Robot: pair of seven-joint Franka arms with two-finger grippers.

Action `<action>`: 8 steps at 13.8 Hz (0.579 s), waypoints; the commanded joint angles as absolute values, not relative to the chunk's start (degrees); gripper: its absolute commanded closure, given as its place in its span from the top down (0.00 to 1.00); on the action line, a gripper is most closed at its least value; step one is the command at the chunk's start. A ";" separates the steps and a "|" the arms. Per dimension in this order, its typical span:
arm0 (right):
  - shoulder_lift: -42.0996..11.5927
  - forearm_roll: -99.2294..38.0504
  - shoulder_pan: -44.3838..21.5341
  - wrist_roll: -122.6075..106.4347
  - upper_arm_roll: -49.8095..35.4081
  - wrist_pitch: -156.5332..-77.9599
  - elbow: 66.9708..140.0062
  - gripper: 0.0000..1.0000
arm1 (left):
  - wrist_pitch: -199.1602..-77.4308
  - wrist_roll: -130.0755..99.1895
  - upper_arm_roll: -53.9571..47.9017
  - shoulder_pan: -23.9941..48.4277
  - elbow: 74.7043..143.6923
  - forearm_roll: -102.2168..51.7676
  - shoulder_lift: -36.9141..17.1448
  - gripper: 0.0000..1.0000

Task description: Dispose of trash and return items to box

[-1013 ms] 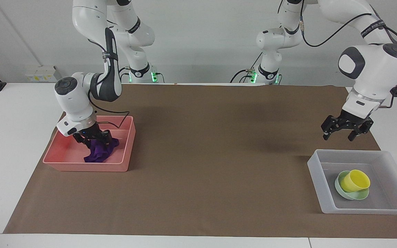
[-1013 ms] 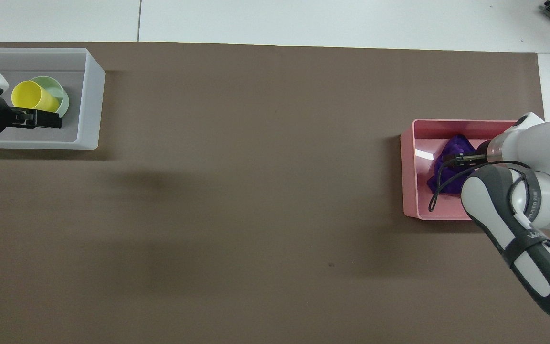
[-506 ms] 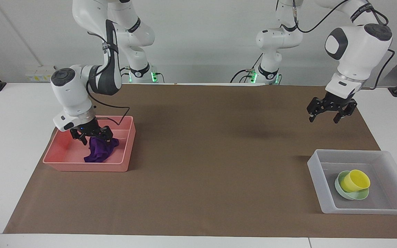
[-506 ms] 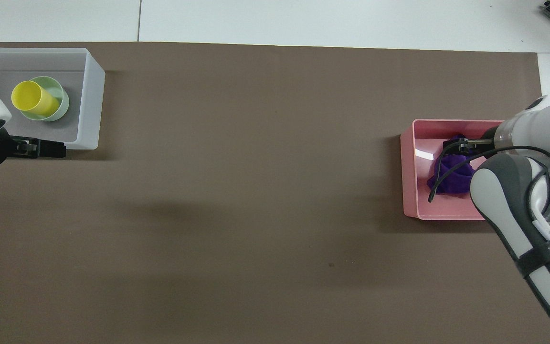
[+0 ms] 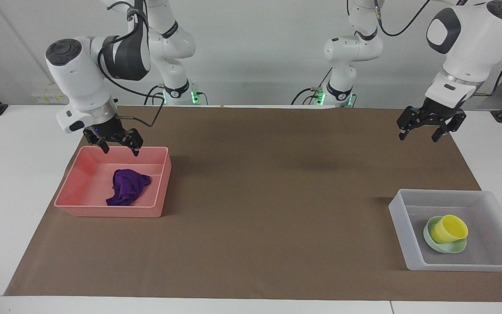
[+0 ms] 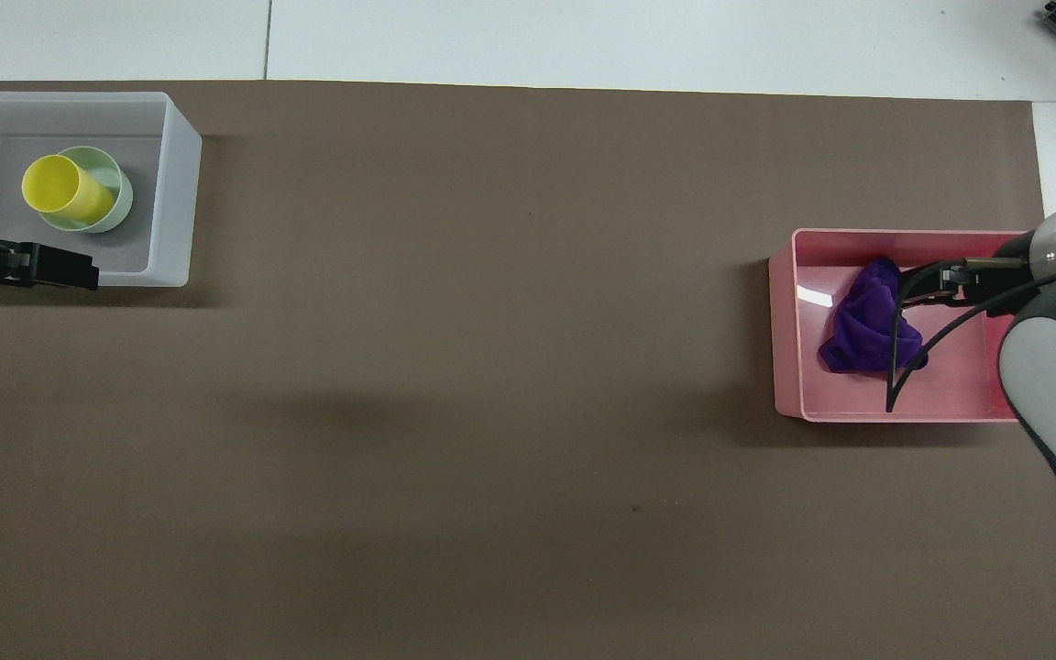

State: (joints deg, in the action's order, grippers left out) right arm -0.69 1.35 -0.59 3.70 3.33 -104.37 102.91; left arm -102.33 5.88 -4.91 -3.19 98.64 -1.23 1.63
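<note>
Cloth (image 5: 127, 186) now lies loose in the pink bin (image 5: 79, 183); both hands, right (image 5: 117, 146) and left (image 5: 429, 133), have risen open.

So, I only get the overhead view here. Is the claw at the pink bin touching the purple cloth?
Observer: No. The right claw hangs open above the pink bin, clear of the cloth.
Operator: And the one by the white box, is it down inside?
Observer: No. The left claw is open too, high in the air, well above the box, holding nothing.
</note>
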 commanded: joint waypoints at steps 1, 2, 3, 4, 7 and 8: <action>-0.97 0.79 0.00 4.48 2.99 -98.46 97.40 1.00 | -101.16 5.19 -4.31 -2.11 98.00 -0.97 1.05 1.00; -0.27 0.79 0.00 4.31 2.99 -96.70 96.25 1.00 | -101.16 5.19 -4.31 -2.02 98.00 -0.97 1.05 1.00; 0.61 0.79 0.09 4.13 2.99 -95.81 96.07 1.00 | -101.25 5.10 -4.31 -2.02 98.00 -0.97 1.14 1.00; 1.40 0.79 0.09 4.04 2.99 -95.19 95.89 1.00 | -101.25 5.01 -4.31 -1.93 98.00 -0.97 1.14 1.00; 2.99 0.70 0.09 3.87 2.99 -91.16 93.71 1.00 | -100.64 0.90 -4.31 -1.93 98.26 -0.97 1.23 1.00; 2.99 0.79 0.00 3.87 2.90 -89.40 91.95 1.00 | -100.55 0.01 -4.31 -1.93 98.26 -0.97 1.23 1.00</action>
